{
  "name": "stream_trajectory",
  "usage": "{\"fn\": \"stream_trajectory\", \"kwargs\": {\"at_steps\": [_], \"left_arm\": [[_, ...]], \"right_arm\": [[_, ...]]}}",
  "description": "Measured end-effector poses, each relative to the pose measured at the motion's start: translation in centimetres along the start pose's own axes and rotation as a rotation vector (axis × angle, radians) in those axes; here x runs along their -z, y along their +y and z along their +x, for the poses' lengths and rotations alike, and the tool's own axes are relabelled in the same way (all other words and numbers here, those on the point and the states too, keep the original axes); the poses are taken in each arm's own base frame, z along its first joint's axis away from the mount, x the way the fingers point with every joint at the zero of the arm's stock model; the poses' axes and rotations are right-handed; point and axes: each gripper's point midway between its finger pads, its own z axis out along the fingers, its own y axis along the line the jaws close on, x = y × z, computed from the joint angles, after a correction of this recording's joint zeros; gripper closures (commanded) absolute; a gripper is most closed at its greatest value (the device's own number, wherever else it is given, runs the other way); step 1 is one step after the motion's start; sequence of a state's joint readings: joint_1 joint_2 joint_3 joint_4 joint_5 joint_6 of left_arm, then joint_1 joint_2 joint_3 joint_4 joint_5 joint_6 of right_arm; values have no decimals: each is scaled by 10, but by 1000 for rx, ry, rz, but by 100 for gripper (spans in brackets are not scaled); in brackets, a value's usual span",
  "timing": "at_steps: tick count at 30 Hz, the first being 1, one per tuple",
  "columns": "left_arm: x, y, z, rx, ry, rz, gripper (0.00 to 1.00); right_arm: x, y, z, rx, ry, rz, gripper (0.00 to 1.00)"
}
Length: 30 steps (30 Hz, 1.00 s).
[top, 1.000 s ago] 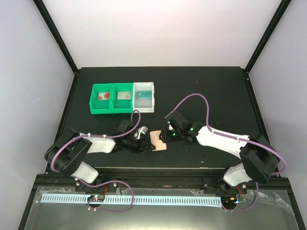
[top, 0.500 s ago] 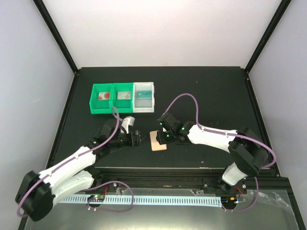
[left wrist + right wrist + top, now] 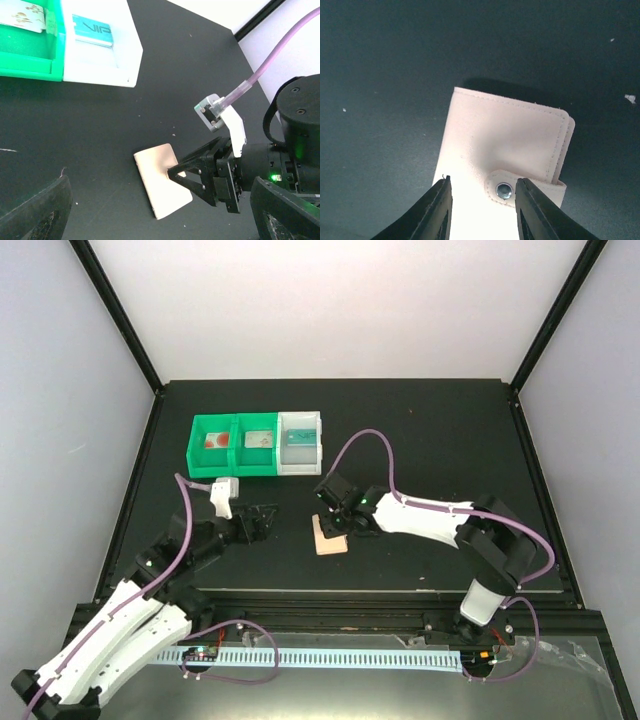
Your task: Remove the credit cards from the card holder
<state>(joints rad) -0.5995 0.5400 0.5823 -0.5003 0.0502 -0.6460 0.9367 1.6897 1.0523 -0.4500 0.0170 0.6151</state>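
Observation:
The tan card holder [image 3: 326,537] lies shut and flat on the black table, its snap tab [image 3: 504,190] fastened. My right gripper [image 3: 336,523] hangs over it, tips at its surface; the jaws stand partly open either side of the tab, and one fingertip [image 3: 171,175] meets the leather. My left gripper [image 3: 263,522] is wide open a little way left of the holder, with nothing in it. Credit cards lie in the bins: a red-pink one [image 3: 213,440], a grey one [image 3: 258,439] and a teal one [image 3: 91,30].
A green two-compartment bin [image 3: 196,462] and a white bin [image 3: 321,448] stand in a row at the back left. The right arm's purple cable [image 3: 372,436] arcs above the table. Black frame posts rise at the table's far corners.
My left gripper has opened wide and drawn back to the left, away from the card holder. My right gripper has slid left over the holder and its jaws have narrowed a little.

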Motion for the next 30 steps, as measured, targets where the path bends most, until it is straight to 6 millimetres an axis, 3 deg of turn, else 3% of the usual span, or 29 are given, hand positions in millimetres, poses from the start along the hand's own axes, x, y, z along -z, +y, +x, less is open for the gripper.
{"fn": "stream_trajectory", "kwargs": {"at_steps": [10, 16, 22, 30], "left_arm": [[23, 8, -5, -1, -69, -26, 1], [21, 14, -1, 0, -60, -46, 1], [13, 25, 14, 5, -20, -75, 1], [12, 28, 19, 32, -16, -75, 1]], "right_arm": [[-7, -4, 11, 36, 47, 68, 67], [-21, -6, 22, 53, 80, 102, 72], [-24, -6, 22, 80, 71, 156, 76], [-24, -9, 22, 104, 52, 202, 82]]}}
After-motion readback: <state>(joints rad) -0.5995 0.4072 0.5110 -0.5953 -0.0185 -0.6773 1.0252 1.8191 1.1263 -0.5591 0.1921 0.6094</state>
